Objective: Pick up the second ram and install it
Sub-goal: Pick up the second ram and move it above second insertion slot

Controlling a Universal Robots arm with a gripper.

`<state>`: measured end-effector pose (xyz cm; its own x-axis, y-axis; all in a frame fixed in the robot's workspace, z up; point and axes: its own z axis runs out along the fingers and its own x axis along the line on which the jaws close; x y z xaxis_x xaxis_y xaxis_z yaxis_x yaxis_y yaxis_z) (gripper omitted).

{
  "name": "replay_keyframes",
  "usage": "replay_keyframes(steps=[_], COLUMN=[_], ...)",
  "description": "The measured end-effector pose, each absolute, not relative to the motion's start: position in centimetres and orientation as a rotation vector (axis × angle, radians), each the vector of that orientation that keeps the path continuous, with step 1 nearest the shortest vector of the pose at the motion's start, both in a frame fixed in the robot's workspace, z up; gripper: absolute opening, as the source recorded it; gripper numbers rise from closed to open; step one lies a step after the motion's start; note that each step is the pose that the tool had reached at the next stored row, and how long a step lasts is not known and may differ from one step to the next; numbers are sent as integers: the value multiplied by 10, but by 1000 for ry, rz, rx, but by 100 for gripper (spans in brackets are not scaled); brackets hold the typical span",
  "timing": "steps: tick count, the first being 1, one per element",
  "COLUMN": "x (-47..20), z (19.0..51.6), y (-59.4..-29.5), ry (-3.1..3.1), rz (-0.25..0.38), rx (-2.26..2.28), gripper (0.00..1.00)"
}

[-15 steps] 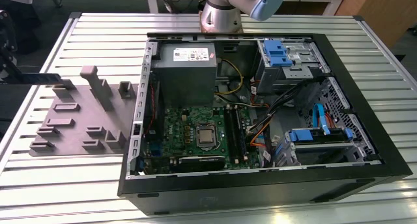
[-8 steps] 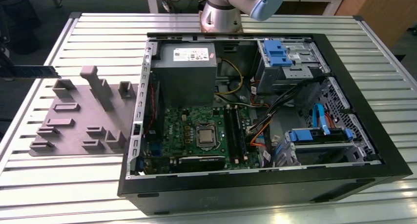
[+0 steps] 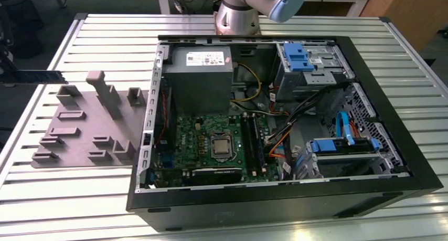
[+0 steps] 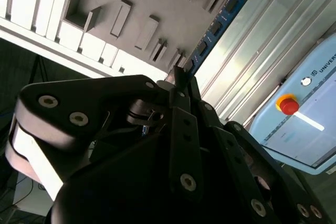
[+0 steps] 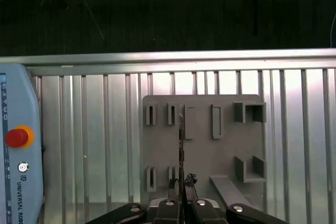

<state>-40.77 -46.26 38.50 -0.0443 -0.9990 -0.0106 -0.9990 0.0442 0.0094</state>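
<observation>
Beside the grey fixture point(image 5: 210, 156), well apart from the case point(image 3: 280, 204), the end effector point(image 5: 181, 183) pinches the second ram point(image 5: 181, 140), its long axis pointing straight out ahead.

The robot arm's point(image 3: 238, 12) silver lower joint, capped in blue-grey, stands upright at the back of the scene in the exterior view. In both wrist views the black gripper point(image 4: 181, 77) point(image 5: 181, 183) has its linked fingers point(image 4: 178, 114) drawn together. They pinch the middle part of a thin memory stick point(image 4: 218, 24), which juts straight out beyond the fingertips and is seen edge-on in the first wrist view.
</observation>
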Motion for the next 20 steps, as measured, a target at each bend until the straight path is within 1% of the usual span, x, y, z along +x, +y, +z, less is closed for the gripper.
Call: replay_keyframes(steps=[20], x=[-338], z=[385], y=[-463], ry=[2269], rz=[22], rx=[-2171], gripper=[14])
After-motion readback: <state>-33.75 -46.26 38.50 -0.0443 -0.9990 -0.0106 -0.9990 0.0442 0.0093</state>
